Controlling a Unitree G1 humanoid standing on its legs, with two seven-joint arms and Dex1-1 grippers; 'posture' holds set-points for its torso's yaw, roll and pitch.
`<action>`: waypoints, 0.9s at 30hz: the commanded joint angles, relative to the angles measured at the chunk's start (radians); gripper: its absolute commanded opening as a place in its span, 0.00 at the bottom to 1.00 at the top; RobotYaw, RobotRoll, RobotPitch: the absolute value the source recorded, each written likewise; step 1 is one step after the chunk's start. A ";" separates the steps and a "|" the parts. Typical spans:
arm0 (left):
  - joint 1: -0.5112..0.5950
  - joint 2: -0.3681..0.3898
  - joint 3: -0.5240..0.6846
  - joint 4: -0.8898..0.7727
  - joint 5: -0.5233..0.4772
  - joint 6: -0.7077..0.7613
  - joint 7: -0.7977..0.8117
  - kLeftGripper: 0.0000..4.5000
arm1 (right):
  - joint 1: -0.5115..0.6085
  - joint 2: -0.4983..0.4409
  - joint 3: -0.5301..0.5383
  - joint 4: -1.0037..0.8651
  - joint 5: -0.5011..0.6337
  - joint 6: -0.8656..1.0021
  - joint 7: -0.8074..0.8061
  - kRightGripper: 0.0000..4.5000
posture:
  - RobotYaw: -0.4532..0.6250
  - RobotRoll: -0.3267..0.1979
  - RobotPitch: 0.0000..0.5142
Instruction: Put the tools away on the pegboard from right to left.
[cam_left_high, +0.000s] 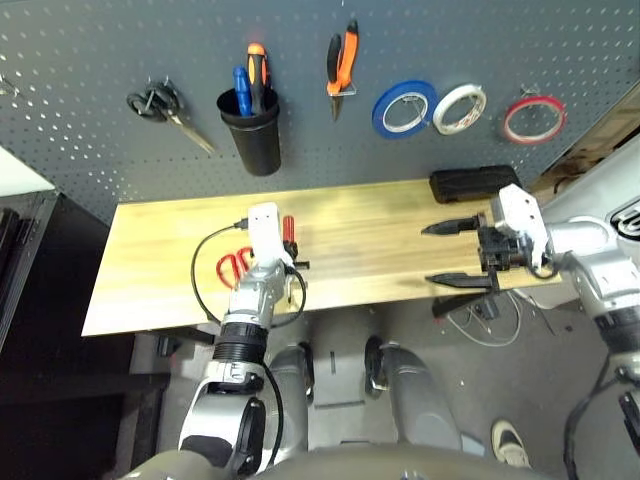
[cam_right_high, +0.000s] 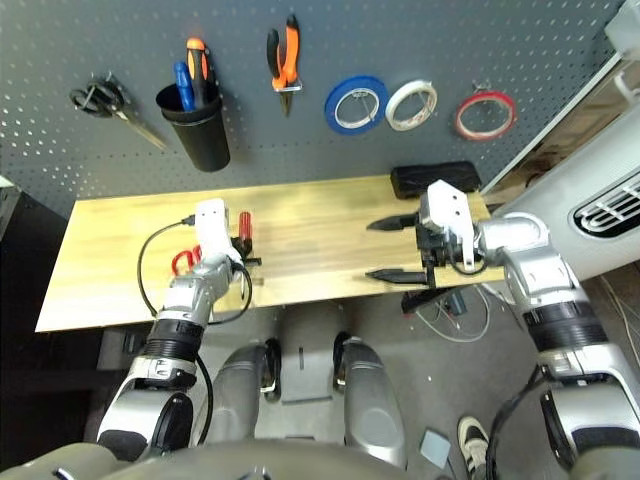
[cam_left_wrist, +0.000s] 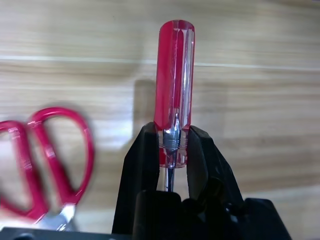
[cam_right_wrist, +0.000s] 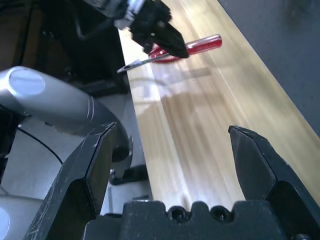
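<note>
A workshop corner, this: a grey pegboard (cam_left_high: 90, 90) carries the evidence, with black-handled scissors (cam_left_high: 160, 105) on a hook, a black cup (cam_left_high: 252, 130) of drivers, pliers (cam_left_high: 342, 65) and tape rolls (cam_left_high: 405, 108) hung along it, and a plain wooden bench (cam_left_high: 370, 240) just beneath the pegboard.

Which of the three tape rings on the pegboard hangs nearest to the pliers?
The blue tape ring, the leftmost of the three. The white tape ring and the thin red tape ring hang farther right, away from the orange-and-black pliers.

Red-handled screwdriver (cam_left_wrist: 174, 90) gripped, lifted — red-handled scissors (cam_left_wrist: 42, 160) apparently flat.
</note>
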 joint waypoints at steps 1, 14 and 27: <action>0.090 0.029 -0.018 -0.219 -0.001 0.104 -0.013 0.18 | -0.035 0.023 -0.047 0.072 0.041 -0.048 0.043 1.00 | 0.49 0.62 0.24; 0.058 0.123 0.161 -0.504 -0.009 0.213 -0.024 0.18 | -0.118 0.051 -0.183 0.075 0.185 0.103 0.056 1.00 | 0.51 0.62 0.13; -0.041 0.141 0.266 -0.498 -0.041 -0.166 -0.058 0.18 | -0.201 0.030 -0.248 0.122 0.219 0.143 0.098 1.00 | 0.50 0.62 0.06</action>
